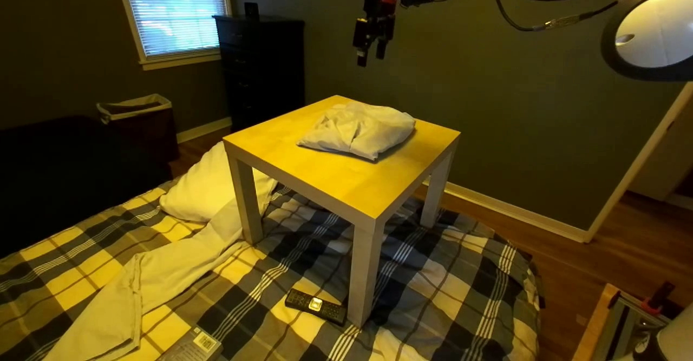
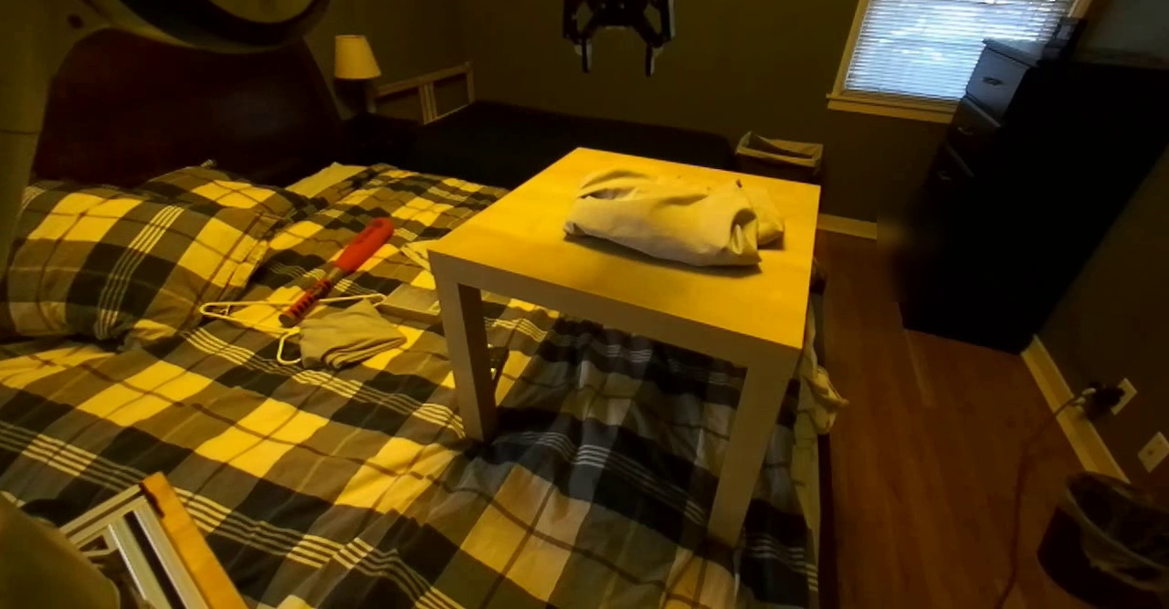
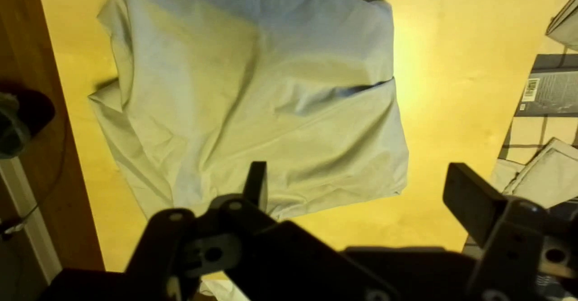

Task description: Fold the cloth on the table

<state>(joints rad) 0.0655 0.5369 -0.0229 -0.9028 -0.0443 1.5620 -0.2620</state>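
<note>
In an exterior view I see the table (image 1: pixel 325 174) standing on the plaid bedspread (image 1: pixel 249 280), I'd guess to lend a firm folding surface. In an exterior view the wrinkled grey-white cloth (image 2: pixel 662 221) lies on it, toward half past five, well below the jaws, which hang spread, gripping nothing. In the wrist view it sits toward ten o'clock of them.

We've got the pale grey-white cloth (image 1: pixel 358 129) in a low, layered bundle, wrinkled all over (one crease cuts in from an edge), resting on the small square side table (image 1: pixel 346 183), yellow wooden top showing beside it, thick pale legs upright.
</note>
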